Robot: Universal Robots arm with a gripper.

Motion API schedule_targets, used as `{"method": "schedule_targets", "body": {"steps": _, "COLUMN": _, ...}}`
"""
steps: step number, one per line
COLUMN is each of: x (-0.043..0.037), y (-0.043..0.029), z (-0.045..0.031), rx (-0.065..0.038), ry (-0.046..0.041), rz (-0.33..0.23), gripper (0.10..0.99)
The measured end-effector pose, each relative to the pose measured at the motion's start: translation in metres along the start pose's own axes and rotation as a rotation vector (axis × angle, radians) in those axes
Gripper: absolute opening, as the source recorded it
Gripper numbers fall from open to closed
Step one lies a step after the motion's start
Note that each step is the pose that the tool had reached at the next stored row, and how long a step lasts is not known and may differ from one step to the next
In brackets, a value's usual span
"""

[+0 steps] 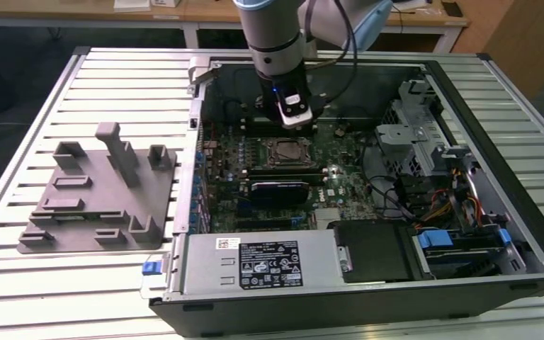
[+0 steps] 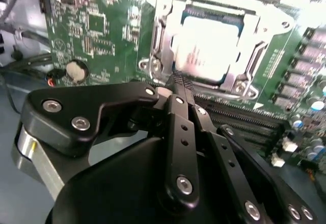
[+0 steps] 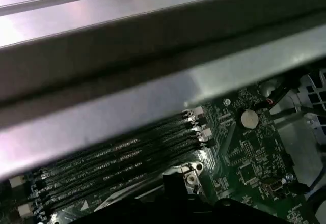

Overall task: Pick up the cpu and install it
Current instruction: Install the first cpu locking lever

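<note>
Gripper (image 2: 175, 89) linkage looms closest, jaws drawn together on nothing, tips just beside the socket (image 2: 158, 56). The cpu (image 2: 209, 48) lies flat within that socket's frame. Judged light, rigid, fragile; grip by opposite edges.

cpu (image 2: 206, 48): 1 | socket (image 2: 219, 40): 1 | holder tray (image 1: 97, 195): 1 | coin cells (image 3: 248, 118): 1
</note>
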State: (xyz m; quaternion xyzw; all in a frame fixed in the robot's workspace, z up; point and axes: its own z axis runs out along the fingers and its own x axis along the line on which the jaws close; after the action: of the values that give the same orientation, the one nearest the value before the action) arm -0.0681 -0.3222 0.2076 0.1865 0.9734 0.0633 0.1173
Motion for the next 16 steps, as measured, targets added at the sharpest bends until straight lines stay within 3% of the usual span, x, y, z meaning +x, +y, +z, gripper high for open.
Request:
{"method": "schedule_targets", "body": {"steps": 8, "x": -0.008, "y": -0.0177, "z": -0.0014, "rx": 0.002, "ry": 0.004, "rz": 0.001, "gripper": 0.106}}
{"method": "schedule_targets", "body": {"steps": 11, "x": -0.0116, "y": -0.0237, "z": -0.0016, "rx": 0.005, "ry": 0.0102, "rz": 0.001, "gripper": 0.106}}
{"method": "schedule_targets", "body": {"steps": 13, "x": -0.0135, "y": -0.0255, "z": -0.0011, "rx": 0.013, "ry": 0.0301, "rz": 0.003, "gripper": 0.106}}
{"method": "schedule_targets", "body": {"steps": 16, "x": -0.0165, "y": -0.0275, "z": -0.0004, "rx": 0.03, "ry": 0.0723, "rz": 0.007, "gripper": 0.106}}
